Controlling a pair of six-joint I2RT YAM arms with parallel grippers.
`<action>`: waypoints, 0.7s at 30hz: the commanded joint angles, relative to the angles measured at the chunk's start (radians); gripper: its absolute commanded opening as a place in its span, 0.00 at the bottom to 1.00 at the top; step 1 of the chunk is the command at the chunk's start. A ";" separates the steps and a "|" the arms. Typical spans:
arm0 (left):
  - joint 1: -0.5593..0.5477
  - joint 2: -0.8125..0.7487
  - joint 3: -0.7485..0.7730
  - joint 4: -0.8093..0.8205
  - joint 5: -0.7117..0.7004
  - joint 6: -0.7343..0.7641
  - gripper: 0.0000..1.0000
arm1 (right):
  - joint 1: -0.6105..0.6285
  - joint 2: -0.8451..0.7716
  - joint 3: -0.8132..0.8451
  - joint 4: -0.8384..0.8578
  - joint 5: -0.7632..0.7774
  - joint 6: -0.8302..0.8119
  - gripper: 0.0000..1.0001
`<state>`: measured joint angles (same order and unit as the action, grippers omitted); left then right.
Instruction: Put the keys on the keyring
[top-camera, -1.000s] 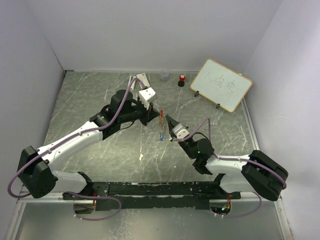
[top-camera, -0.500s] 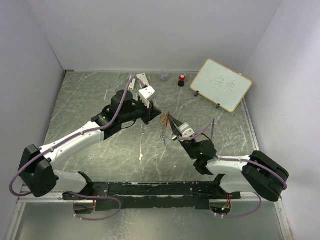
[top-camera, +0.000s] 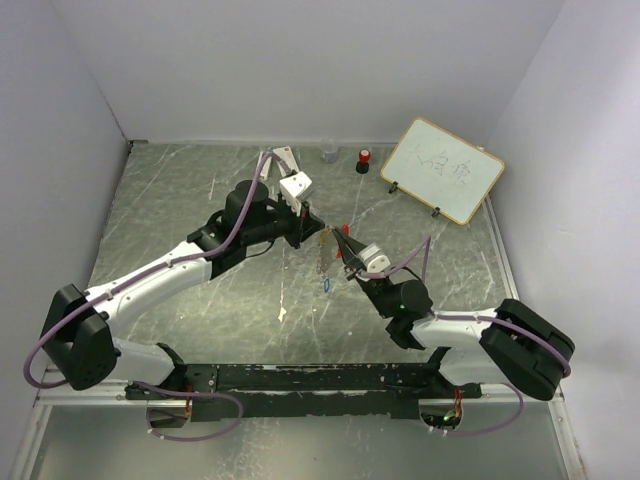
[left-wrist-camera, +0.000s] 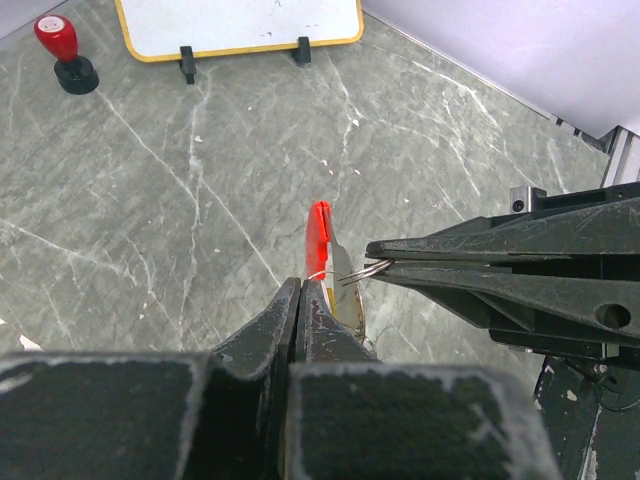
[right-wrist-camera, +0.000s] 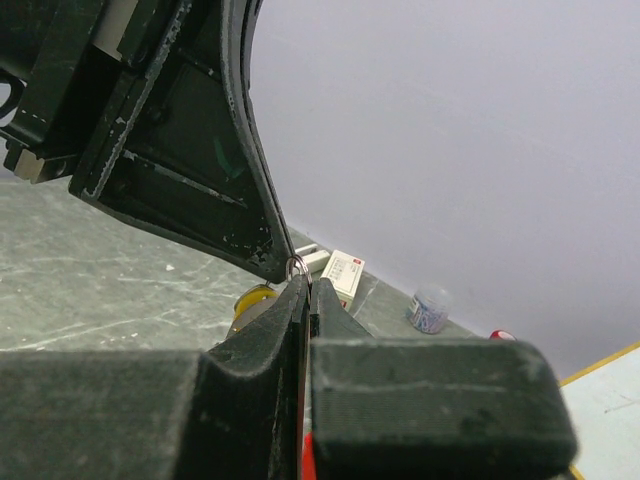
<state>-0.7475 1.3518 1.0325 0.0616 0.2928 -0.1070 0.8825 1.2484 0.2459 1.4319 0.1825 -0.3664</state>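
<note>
My left gripper and right gripper meet tip to tip above the middle of the table. Both are shut on the keyring, a thin wire loop. In the left wrist view the wire runs from my left fingertips to the right fingertips. Its red tag sticks up beyond them and shows between the right fingers. A brass-yellow key and a pale key hang just under the tips. The blue tab dangles lowest.
A small whiteboard stands at the back right. A red-capped black stamp, a small clear jar and a white box line the back edge.
The left gripper has barely moved. The red tag has shifted a little to the right, and the blue tab hangs lower.
</note>
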 joint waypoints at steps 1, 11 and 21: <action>0.006 0.017 -0.012 0.043 -0.001 -0.009 0.07 | -0.004 0.002 0.030 0.088 -0.017 0.013 0.00; 0.005 0.043 -0.003 0.058 0.023 -0.017 0.07 | -0.005 0.013 0.036 0.088 -0.035 0.015 0.00; 0.006 0.028 0.020 -0.026 -0.184 -0.025 0.07 | -0.004 0.003 0.039 0.077 -0.003 -0.004 0.00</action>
<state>-0.7479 1.3914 1.0328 0.0902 0.2878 -0.1200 0.8818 1.2659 0.2581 1.4342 0.1665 -0.3561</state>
